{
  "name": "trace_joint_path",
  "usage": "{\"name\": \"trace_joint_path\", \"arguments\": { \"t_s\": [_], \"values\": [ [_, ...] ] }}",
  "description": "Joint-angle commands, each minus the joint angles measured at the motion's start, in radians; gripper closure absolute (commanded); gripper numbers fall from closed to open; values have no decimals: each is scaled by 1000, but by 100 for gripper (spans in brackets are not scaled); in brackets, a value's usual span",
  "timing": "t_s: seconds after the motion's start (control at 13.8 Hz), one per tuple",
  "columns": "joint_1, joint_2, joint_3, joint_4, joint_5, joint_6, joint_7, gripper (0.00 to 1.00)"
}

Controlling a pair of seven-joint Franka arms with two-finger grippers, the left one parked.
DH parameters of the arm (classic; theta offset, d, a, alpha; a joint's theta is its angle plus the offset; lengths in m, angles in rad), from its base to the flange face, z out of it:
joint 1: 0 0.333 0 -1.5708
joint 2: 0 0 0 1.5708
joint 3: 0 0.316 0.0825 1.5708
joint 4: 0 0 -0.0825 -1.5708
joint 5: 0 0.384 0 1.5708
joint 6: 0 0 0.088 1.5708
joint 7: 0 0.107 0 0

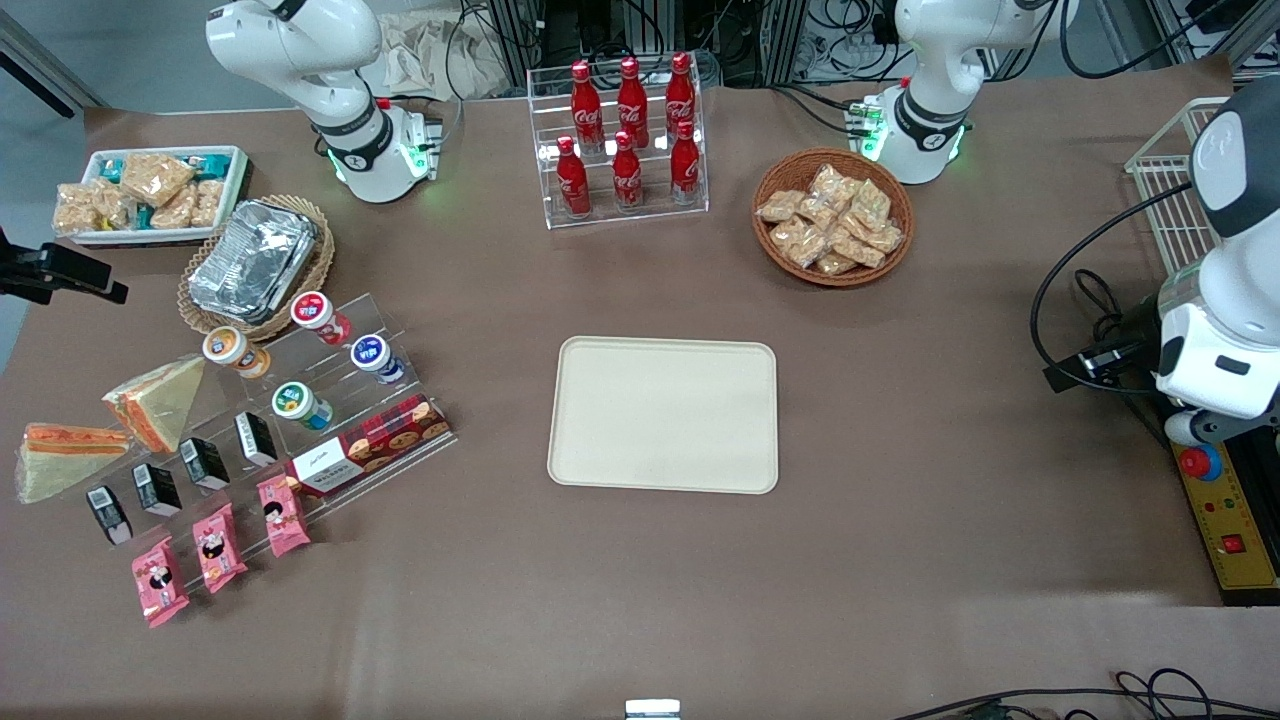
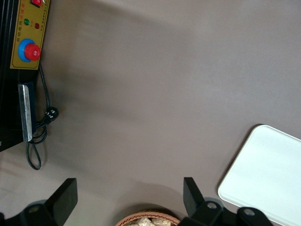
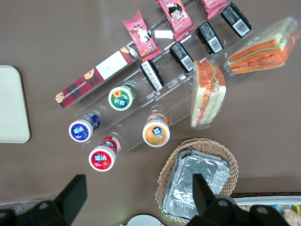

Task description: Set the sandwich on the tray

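Note:
The sandwich, a wrapped triangular wedge with orange and green filling, leans at the end of the clear stepped rack; it also shows in the right wrist view. A second similar wedge lies beside it, nearer the table's edge. The cream-beige tray lies bare at the table's middle and shows in the right wrist view. My right gripper hangs high above the table, open and empty, over the spot beside the foil basket. It shows at the left edge of the front view.
The clear rack holds yoghurt cups, black packets, pink packets and a biscuit box. A wicker basket of foil trays and a white snack bin stand nearby. A cola bottle rack and a snack basket stand farther back.

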Motion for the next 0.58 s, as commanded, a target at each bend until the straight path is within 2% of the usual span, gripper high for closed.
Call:
{"name": "trace_joint_path", "arguments": {
  "t_s": [0.0,0.51],
  "values": [
    [-12,-4,-8,4,7,3,-5,0],
    [-9,7,-8,13,3,34,11,0]
  ]
}}
